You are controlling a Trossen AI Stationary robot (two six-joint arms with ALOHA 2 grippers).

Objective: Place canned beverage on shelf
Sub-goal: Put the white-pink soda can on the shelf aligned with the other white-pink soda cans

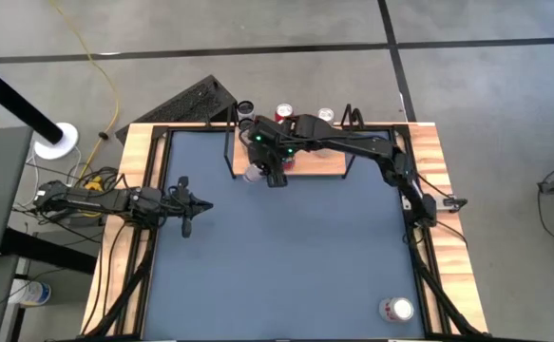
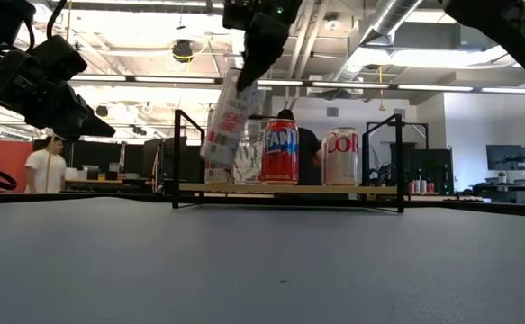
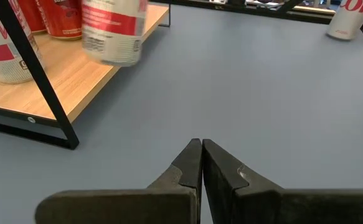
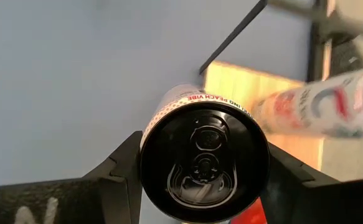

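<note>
Counter point(image 1: 286, 256), big and blue-grey, carries the small light-wood shelf point(image 1: 319, 166) on its thin black wire frame. The right claw point(image 1: 275, 171) hangs over the shelf's front left corner, squeezing a white-and-red drink can point(image 2: 226, 124). The can's long axis tilts, its bottom above the board, beside a red can point(image 2: 280, 151). The left claw point(image 3: 201, 163) waits near the shelf, closed and empty.

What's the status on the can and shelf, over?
Right gripper shut on white can, tilted, above shelf end. Left gripper shut, idle. Cans on shelf beside it.
</note>
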